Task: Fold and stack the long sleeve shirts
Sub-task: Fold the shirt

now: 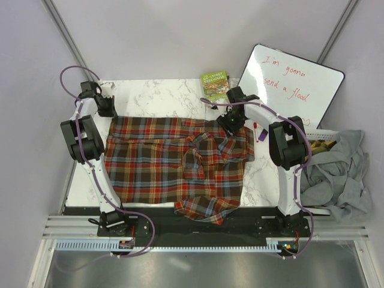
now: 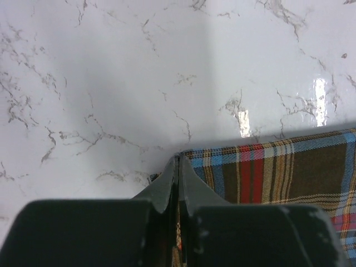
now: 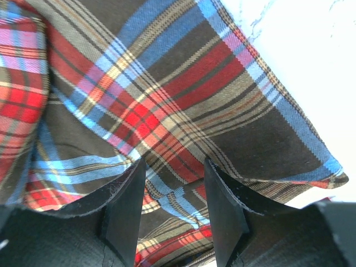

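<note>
A plaid flannel long sleeve shirt (image 1: 162, 162) in red, brown and blue lies spread on the marble table (image 1: 156, 93), its right side bunched and folded over. My left gripper (image 1: 110, 111) is at the shirt's far left corner; in the left wrist view it (image 2: 179, 161) is shut on the edge of the shirt (image 2: 278, 172). My right gripper (image 1: 227, 125) is at the far right corner; in the right wrist view it (image 3: 175, 172) is open, jaws apart just over a fold of the shirt (image 3: 167, 83).
A whiteboard (image 1: 291, 84) leans at the back right, with a green packet (image 1: 215, 86) beside it and a marker (image 1: 257, 132) on the table. A heap of grey cloth (image 1: 339, 174) hangs over a white basket (image 1: 321, 133) at the right.
</note>
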`<action>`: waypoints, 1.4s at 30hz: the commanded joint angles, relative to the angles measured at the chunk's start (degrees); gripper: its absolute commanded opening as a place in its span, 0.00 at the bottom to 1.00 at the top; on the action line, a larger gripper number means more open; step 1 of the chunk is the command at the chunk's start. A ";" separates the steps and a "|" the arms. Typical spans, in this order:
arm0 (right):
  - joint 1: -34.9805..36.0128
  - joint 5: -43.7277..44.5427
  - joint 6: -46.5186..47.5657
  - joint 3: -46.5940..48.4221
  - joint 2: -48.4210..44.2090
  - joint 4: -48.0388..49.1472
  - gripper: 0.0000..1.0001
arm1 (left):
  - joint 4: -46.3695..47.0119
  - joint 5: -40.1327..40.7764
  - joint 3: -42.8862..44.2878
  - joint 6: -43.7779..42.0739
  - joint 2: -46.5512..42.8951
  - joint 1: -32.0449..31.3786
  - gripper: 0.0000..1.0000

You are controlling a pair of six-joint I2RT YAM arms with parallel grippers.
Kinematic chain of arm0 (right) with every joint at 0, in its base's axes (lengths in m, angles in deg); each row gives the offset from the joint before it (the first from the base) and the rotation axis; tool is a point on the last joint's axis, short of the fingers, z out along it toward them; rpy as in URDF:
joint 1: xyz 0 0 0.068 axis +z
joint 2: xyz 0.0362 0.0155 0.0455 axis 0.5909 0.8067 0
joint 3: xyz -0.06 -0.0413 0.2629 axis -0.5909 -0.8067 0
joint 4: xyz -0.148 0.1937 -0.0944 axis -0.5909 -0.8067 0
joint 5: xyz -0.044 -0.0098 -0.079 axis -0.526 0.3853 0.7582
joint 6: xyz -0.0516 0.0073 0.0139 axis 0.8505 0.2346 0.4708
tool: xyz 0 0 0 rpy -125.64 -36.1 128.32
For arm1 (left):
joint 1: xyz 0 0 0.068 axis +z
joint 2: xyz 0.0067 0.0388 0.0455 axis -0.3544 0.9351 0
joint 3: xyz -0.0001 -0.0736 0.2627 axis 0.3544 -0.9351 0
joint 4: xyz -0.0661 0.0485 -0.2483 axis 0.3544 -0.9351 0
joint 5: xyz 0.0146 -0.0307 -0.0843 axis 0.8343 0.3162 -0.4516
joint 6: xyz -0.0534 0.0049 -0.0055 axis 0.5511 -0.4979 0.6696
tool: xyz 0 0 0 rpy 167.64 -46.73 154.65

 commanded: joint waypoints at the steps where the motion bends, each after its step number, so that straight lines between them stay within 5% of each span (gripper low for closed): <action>1: -1.05 2.75 0.79 -0.43 2.13 0.70 0.54 | 1.03 1.60 2.62 1.19 -0.80 0.89 0.02; 11: -1.75 2.58 0.96 -1.13 2.92 0.88 0.54 | 2.44 6.10 2.27 -0.05 -1.25 1.16 0.02; 13: -1.75 1.00 0.96 -0.87 1.44 0.53 0.57 | 2.09 0.84 1.74 -1.01 -2.21 1.07 0.14; 14: -1.75 -1.45 0.79 0.00 0.73 0.27 0.58 | 2.35 -1.27 -0.26 -1.88 -5.00 0.90 0.32; 17: -1.67 -6.46 -0.18 3.07 -2.78 -2.36 0.61 | 4.19 -11.55 -6.14 -2.16 -10.81 0.81 0.48; 24: -1.84 -17.98 1.40 -1.38 -16.13 -3.08 0.68 | 4.72 -30.26 -25.30 -9.87 -33.74 -0.16 0.61; 27: -1.67 -24.21 3.07 -7.35 -22.55 -1.94 0.68 | 4.81 -30.30 -37.52 -16.82 -45.25 -2.17 0.70; 32: 1.84 -24.71 19.79 -25.41 -38.88 5.08 0.76 | 4.81 -32.49 -52.13 -20.27 -63.63 -3.67 0.99; 36: 9.57 -18.09 41.00 -39.25 -52.59 16.32 0.85 | 6.03 -36.26 -56.00 -16.24 -71.28 -3.67 0.99; 42: 19.33 -15.18 62.19 -50.87 -56.06 26.79 0.92 | 7.18 -38.72 -58.64 -6.82 -77.35 -3.59 0.99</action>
